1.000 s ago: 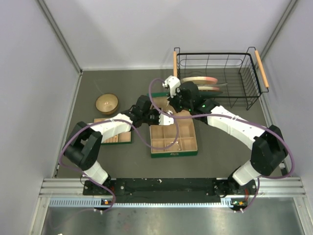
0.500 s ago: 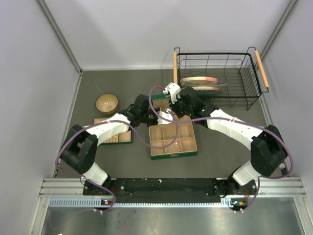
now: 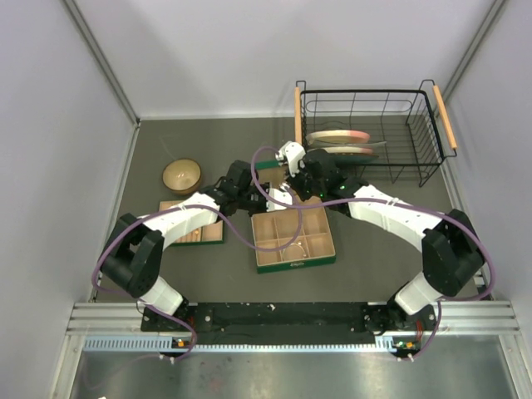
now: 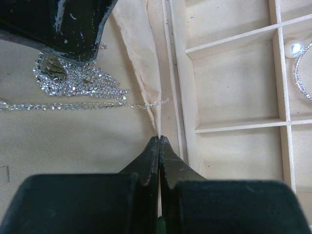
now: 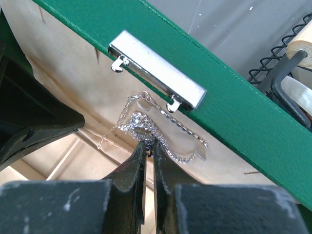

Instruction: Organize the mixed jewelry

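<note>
Clenched on the rhinestone necklace (image 5: 141, 122) are the right jaws, their tips pinched into its glittering cluster. The necklace lies on the beige lining of the opened lid (image 5: 234, 112) of the green box (image 3: 295, 263), just below the silver clasp (image 5: 156, 70). A fine chain (image 4: 73, 105) trails from the cluster across the lining. The left jaws are pressed fully together with the edge of the lining pinched between them, their tips set at the fold where the lining meets the compartments. A pearl (image 4: 295, 48) and a thin sparkling bracelet (image 4: 303, 80) are seen in one compartment beside that fold.

The right arm is bent at the elbow and reached leftward from its base, its wrist pitched down over the rear of the box. The left arm is stretched diagonally over a second green tray (image 3: 208, 235) toward the same rear edge, so that both wrists are brought close together.

Compared with one second earlier, the right wrist has been drawn nearer the bases, away from the wire basket (image 3: 366, 91). The left arm is little changed. The box, the wooden bowl (image 3: 181, 176) and the basket are found where they were on the grey surface (image 3: 374, 241).
</note>
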Tool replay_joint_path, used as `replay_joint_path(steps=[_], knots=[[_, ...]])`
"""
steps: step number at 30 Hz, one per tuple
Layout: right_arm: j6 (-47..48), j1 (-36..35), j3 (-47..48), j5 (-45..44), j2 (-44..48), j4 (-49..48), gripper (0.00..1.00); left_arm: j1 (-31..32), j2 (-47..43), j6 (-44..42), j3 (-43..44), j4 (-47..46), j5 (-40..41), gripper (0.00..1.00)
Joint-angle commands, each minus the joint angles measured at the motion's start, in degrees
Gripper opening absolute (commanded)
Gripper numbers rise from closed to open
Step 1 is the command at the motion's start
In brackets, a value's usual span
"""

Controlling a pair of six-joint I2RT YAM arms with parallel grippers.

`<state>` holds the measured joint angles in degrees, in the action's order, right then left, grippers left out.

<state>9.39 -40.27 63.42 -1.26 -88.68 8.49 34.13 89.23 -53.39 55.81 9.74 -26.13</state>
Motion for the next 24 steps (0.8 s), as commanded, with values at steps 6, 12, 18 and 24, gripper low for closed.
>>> replay_joint_path(steps=[6,12,18,24], knots=[[0.81,0.19,-1.63,-1.03,-1.67,-3.74,0.00,-0.03,-3.71,1.88,2.81,-0.33,-4.02,0.00],[1.16,0.28,-3.12,-0.85,-1.58,-3.83,0.04,-0.03,-3.98,2.23,3.07,-0.51,-4.28,0.00],[1.16,0.28,-3.30,-0.68,-0.97,-3.74,0.20,0.06,-3.98,2.41,3.08,-0.60,-4.02,0.00],[0.63,0.19,-2.69,-0.59,0.35,-3.22,0.29,0.06,-3.80,1.88,3.16,-0.51,-3.49,0.00]])
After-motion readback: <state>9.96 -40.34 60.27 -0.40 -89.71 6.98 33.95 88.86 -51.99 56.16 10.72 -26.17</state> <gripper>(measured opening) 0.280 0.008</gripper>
